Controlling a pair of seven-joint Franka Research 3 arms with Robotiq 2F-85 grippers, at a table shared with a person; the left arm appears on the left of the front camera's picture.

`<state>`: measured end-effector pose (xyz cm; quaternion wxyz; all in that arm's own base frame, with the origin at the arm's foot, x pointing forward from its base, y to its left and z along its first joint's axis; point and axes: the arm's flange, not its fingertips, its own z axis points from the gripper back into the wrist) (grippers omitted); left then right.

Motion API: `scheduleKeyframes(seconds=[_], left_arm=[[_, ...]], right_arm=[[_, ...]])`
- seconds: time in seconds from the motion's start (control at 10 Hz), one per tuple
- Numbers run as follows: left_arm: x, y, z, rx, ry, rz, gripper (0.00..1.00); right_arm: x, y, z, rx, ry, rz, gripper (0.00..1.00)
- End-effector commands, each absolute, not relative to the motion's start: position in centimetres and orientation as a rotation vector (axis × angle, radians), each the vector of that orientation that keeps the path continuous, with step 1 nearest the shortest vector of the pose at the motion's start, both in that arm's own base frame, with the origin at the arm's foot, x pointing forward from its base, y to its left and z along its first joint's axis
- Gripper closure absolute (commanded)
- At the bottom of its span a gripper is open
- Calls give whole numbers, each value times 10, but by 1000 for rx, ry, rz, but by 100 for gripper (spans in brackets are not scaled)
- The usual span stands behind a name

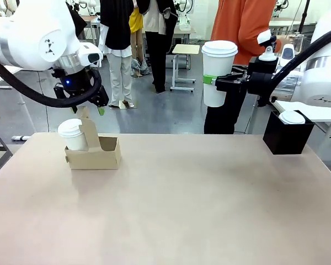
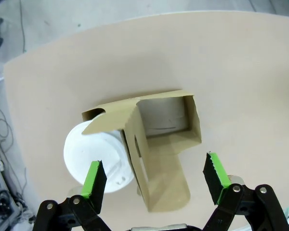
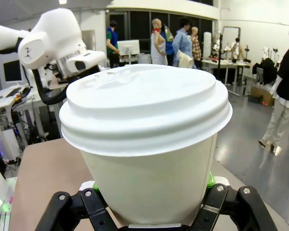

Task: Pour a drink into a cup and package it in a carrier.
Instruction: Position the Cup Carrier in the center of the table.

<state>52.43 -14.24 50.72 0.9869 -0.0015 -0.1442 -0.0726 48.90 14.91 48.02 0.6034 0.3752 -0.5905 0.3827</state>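
The tall white paper cup, capped with a white plastic lid, hangs upright in the air over the far right of the table, clamped by its side in the right claw. The small brown cardboard carrier sits on the table well off to the left and lower down, so the cup must travel across and then sink straight down, long axis vertical. Its empty slot lies on the side facing the right arm; a second lidded white cup fills the other. The left claw hovers just above the carrier's upright handle, jaws apart and empty, the nearer arm. I can read no print on cup or carrier.
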Motion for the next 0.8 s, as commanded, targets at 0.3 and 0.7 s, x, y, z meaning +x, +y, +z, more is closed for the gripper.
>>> scheduleKeyframes(seconds=[0.3,0.7], left_arm=[[532,-135,506,18,-285,-51,60],[533,-129,503,37,-278,-10,100]], right_arm=[[487,151,483,844,-1379,894,20],[487,151,483,844,-1379,894,20]])
